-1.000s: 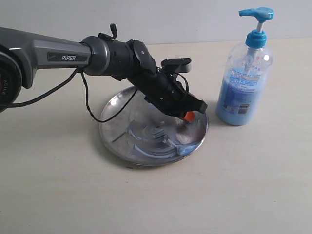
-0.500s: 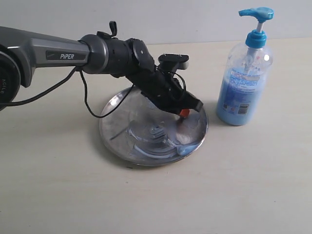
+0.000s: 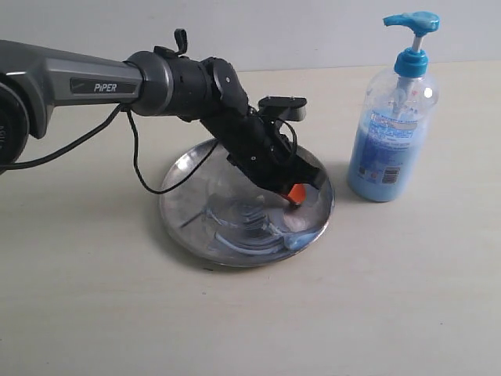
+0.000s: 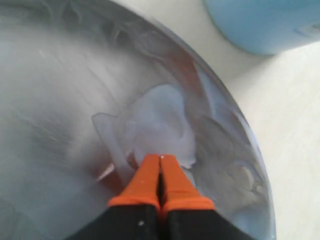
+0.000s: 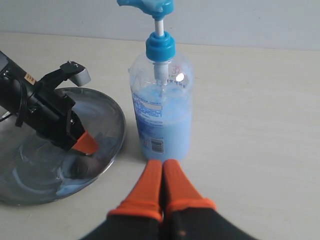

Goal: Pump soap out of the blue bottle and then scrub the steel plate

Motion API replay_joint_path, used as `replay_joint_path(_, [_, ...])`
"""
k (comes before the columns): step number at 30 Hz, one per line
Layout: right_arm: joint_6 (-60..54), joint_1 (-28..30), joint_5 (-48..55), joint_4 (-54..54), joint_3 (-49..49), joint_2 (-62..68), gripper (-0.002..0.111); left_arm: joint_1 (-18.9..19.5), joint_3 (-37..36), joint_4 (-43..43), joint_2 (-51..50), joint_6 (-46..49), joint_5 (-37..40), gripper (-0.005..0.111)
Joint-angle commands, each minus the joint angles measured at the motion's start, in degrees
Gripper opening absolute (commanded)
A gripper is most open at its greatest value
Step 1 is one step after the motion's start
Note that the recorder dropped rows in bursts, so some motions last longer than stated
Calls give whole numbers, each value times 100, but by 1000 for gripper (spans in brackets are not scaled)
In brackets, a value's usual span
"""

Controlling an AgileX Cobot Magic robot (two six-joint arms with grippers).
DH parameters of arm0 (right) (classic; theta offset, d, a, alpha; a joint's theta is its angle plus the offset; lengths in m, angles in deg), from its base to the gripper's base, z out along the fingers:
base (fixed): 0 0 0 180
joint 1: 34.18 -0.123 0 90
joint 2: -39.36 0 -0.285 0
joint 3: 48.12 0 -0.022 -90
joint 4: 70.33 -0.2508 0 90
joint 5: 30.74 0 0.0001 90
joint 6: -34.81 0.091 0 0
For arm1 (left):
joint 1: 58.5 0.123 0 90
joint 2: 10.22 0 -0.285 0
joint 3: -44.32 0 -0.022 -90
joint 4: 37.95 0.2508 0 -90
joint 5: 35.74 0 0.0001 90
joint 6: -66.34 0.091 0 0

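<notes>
We judge the scrubbing step to be in hand: pale blue soap [image 3: 299, 237] already lies in smears and a thicker blob on the steel plate [image 3: 176, 215], so the pumping looks done. The plate sits on the table [image 3: 391, 305], and the blue bottle [image 3: 391, 133] stands upright near it, on its right in the exterior view and not touching it.

The left gripper [image 3: 296, 196] is closed, its orange fingertips pressed together with nothing between them. They are down on the plate's floor at the side nearest the bottle, at the edge of the blob. The right gripper [image 5: 162, 172] is also closed and empty, raised well above the table.

As we see it, the next move calls for dragging the closed tips through the blob and across the barer part of the plate. Light downward pressure should keep the shallow plate from sliding or tipping at its rim.

For writing, we read "PiPER" in pale letters on the left arm [image 3: 102, 86]. The bottle's label [image 5: 155, 125] is blue and white with a barcode, but its print is too small for us to read. The pump head [image 3: 412, 23] bears no lettering that we can make out
</notes>
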Motion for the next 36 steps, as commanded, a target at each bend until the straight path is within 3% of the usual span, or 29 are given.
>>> replay_joint_path(1, [-45, 1, -60, -34, 21, -24, 0, -157, -111, 136, -198, 35, -101, 0])
replay_joint_path(11, [-45, 1, -50, -44, 21, -24, 0, -315, -111, 12, -239, 46, -1122, 0])
replay_joint_path(18, [-58, 1, -50, -73, 21, -24, 0, -302, -111, 138, -275, 46, -1280, 0])
replay_joint_path(27, [-58, 1, -50, -73, 21, -24, 0, -173, -111, 973, -275, -153, -160, 0])
replay_joint_path(31, [-68, 1, -50, -124, 21, -24, 0, -196, -111, 872, -243, -153, 116, 0])
replay_joint_path(36, [-68, 1, -50, -124, 21, -24, 0, -196, -111, 162, -243, 132, -100, 0])
